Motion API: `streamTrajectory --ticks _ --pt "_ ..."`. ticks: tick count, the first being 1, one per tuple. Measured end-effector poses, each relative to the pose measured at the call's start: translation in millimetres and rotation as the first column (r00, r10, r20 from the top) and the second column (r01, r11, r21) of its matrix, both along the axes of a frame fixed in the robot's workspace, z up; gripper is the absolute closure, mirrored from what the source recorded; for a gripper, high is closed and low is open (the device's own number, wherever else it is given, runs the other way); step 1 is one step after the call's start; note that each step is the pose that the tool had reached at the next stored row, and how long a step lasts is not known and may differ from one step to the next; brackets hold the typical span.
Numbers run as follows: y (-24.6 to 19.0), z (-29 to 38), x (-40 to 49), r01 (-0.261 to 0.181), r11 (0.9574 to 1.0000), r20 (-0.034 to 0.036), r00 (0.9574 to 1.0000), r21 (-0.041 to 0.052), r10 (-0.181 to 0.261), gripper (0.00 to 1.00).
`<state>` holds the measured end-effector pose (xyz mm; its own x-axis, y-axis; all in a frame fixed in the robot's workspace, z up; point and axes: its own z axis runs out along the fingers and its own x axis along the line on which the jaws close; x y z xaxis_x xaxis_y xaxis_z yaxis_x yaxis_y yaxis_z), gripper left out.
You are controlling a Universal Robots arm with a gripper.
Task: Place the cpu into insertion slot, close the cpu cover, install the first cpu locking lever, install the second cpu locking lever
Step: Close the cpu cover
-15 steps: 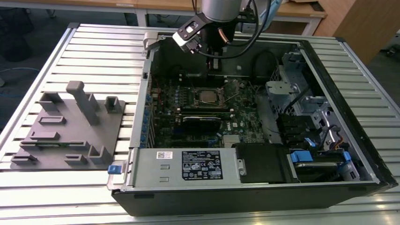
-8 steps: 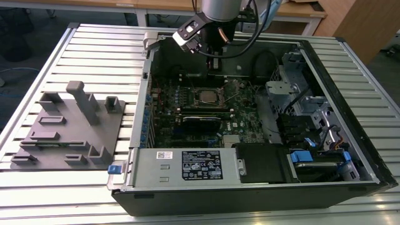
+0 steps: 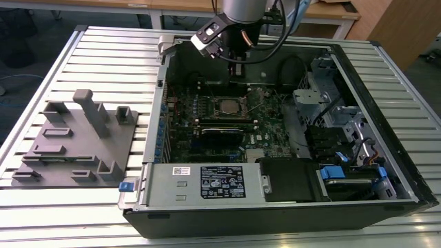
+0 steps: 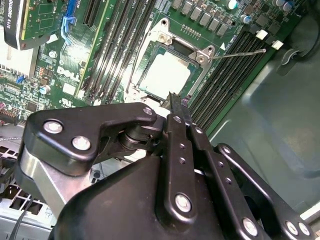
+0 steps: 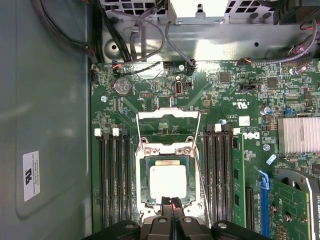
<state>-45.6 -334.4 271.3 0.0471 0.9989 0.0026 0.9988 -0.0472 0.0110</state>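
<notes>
The gripper (image 5: pixel 171 201) is hovering at the insertion slot (image 5: pixel 146 192), fingers pressed together.
Its tips are pointing just beside the cpu (image 5: pixel 168 181), which is lying flat in that slot; in the exterior view the cpu (image 3: pixel 226 106) is sitting just above the frame's centre, inside the computer case (image 3: pixel 276 219).
</notes>
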Motion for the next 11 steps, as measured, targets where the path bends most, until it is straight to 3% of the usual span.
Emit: streamTrajectory --ticks 11 --pt "0.7 -0.4 11.5 0.0 1.0 0.0001 1.0 0.0001 0.0 0.9"
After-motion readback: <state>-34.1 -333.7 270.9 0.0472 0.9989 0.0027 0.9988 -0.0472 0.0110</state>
